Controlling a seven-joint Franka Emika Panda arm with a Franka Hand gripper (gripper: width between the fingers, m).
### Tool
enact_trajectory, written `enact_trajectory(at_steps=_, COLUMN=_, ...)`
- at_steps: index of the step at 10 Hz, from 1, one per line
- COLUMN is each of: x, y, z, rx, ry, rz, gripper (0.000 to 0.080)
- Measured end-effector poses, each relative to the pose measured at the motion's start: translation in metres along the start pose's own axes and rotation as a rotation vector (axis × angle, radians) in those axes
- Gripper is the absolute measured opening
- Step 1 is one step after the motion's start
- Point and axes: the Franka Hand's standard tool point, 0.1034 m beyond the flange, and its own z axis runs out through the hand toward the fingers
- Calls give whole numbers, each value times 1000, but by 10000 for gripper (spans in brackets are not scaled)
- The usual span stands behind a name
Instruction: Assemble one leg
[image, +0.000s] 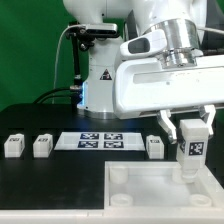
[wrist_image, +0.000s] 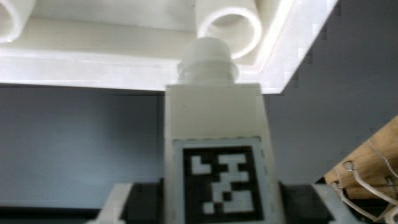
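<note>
The gripper (image: 191, 135) has its two fingers (image: 171, 128) clamped on the leg (image: 192, 152), a stubby white block with square edges and a smooth, matte plastic look. It hangs upright over the far corner of the top (image: 150, 200) on the exterior view's right. A black-and-white square tag (image: 193, 150) sits on the face turned toward the room.

In the wrist view the leg (wrist_image: 217, 120) fills the middle. It ends in a short rounded peg (wrist_image: 208, 55) that points at one of the top's round corner sockets (wrist_image: 235, 28). Whether the peg touches the socket's ring I cannot tell, as that end is blurred.

The top is a large white square tray with a raised rim and sharp corners. It lies flat on the dark, dull table (image: 40, 190).

Just beyond the top's far rim lies another leg (image: 155, 147). Next to that, further from the top, lies the flat marker board (image: 100, 140). Two more legs (image: 42, 146) (image: 13, 146) lie past the board, well apart from the top.
</note>
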Motion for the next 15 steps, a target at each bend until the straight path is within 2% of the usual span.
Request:
enact_trajectory(at_steps=2, x=-1, y=-2, z=1, rx=2, ry=0, rz=1, gripper=291)
enact_trajectory(at_steps=4, x=-4, y=-14, z=9, rx=14, ry=4, rz=-7, gripper=291)
enact_trajectory(at_steps=7, x=-11, y=-19, z=22, rx=21, ry=-11, rz=-7, gripper=291)
enact_trajectory(at_steps=12, x=-7, y=-14, z=31, rx=17, ry=-9, rz=0, gripper=291)
enact_trajectory(at_steps=15, x=-12, y=-14, z=35, rx=17, ry=-11, rz=0, gripper=291)
